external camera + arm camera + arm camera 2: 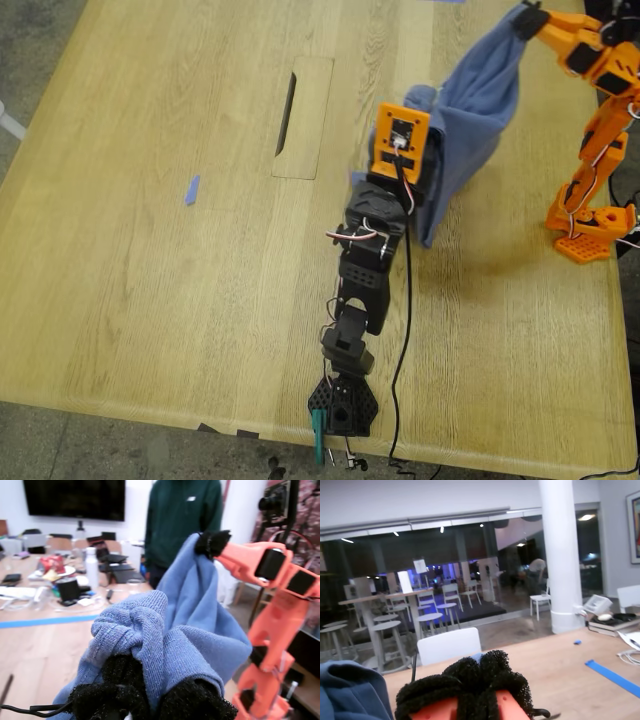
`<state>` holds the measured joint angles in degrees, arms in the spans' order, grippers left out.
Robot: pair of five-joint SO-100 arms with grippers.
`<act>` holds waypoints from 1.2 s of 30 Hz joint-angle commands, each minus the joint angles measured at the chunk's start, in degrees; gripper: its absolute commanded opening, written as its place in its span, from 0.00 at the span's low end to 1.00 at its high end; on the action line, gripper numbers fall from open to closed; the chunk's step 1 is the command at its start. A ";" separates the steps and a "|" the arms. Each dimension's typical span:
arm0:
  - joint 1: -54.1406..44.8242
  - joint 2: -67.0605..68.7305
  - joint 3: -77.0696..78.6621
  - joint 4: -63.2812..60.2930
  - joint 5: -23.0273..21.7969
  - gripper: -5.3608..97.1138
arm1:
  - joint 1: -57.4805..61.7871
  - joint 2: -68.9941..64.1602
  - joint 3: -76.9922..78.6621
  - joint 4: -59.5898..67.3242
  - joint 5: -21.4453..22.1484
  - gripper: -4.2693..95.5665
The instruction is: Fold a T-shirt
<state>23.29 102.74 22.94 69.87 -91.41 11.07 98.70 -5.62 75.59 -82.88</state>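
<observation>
T-shirt matt knit cloth; table wood

Slate-blue T-shirt bunched, lifted off table, hanging stretched between grippers.

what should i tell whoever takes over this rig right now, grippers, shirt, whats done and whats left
My first gripper, on the black arm, is shut on a bunched fold of the slate-blue cotton T-shirt.
My second gripper, on the orange arm at the exterior view's top right, looks closed and appears to pinch another part of the shirt up high.
The shirt hangs bunched between the two grippers above the light wooden table, not spread flat.
Done: shirt picked up by both arms. No fold shows.
Left: lay it flat, then make every fold.
</observation>
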 commanded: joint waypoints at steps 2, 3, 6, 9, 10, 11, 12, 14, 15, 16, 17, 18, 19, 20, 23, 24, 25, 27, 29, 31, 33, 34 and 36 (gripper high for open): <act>5.98 7.21 -5.45 -3.60 -0.09 0.05 | -4.04 4.31 -0.70 2.46 -0.62 0.04; 7.65 7.29 -5.36 -3.16 0.00 0.05 | -5.19 5.36 -0.70 4.04 -0.70 0.04; 12.30 7.47 -5.27 -1.05 0.09 0.05 | -8.53 8.26 -0.62 8.17 -0.79 0.04; 15.82 8.00 -5.19 1.05 0.09 0.05 | -11.07 11.07 0.26 10.46 -0.97 0.04; 16.79 8.35 -5.19 2.20 0.18 0.05 | -11.87 11.78 0.44 10.99 -1.14 0.04; 17.75 8.96 -5.10 3.69 0.26 0.05 | -12.57 12.83 0.97 11.95 -1.23 0.04; 18.98 9.67 -5.10 5.36 0.26 0.05 | -13.54 13.89 1.76 12.74 -1.41 0.04; 21.62 10.90 -5.10 8.79 0.35 0.05 | -15.21 16.35 3.87 14.24 -1.58 0.04; 22.68 11.43 -5.10 10.46 0.35 0.05 | -16.00 17.67 5.45 14.85 -1.76 0.04; 23.64 11.87 -5.10 11.87 0.26 0.05 | -16.61 18.98 7.29 15.12 -1.85 0.04; 24.35 12.13 -5.01 13.01 0.18 0.05 | -17.40 20.74 9.93 15.21 -1.93 0.04; 24.96 12.48 -4.92 14.15 0.09 0.05 | -18.28 22.68 13.01 15.21 -2.02 0.04; 25.58 13.01 -4.04 14.50 0.00 0.05 | -19.16 24.79 16.26 15.21 -2.11 0.04; 26.02 13.89 -2.55 14.50 -0.09 0.05 | -19.86 27.25 20.04 15.12 -2.11 0.04; 28.74 16.96 2.37 14.50 -0.09 0.05 | -21.88 36.39 37.44 10.02 -2.20 0.04; 29.88 17.75 3.78 14.50 -0.09 0.05 | -22.59 39.55 44.03 7.29 -2.20 0.04; 30.50 18.37 5.19 14.41 -0.09 0.05 | -23.12 41.57 48.16 6.06 -2.20 0.04; 30.76 19.16 8.88 12.22 -0.09 0.05 | -23.99 45.53 57.57 1.05 -2.20 0.04; 30.32 20.13 14.24 9.76 -0.09 0.05 | -24.96 48.52 66.45 -4.04 -2.02 0.04; 28.92 22.06 21.80 6.24 -0.35 0.05 | -26.10 50.80 74.62 -8.79 -1.67 0.04; 26.46 24.26 29.36 2.20 -0.79 0.05 | -26.81 52.03 81.12 -13.71 -1.41 0.04; 25.05 25.40 32.52 1.49 -0.97 0.05 | -27.16 52.38 83.85 -15.56 -1.14 0.04; 22.76 28.74 40.43 -2.11 -1.14 0.05 | -27.86 53.53 89.38 -18.98 -0.70 0.04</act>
<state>49.04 123.66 56.78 74.53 -91.76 -15.91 150.73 79.80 60.82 -84.02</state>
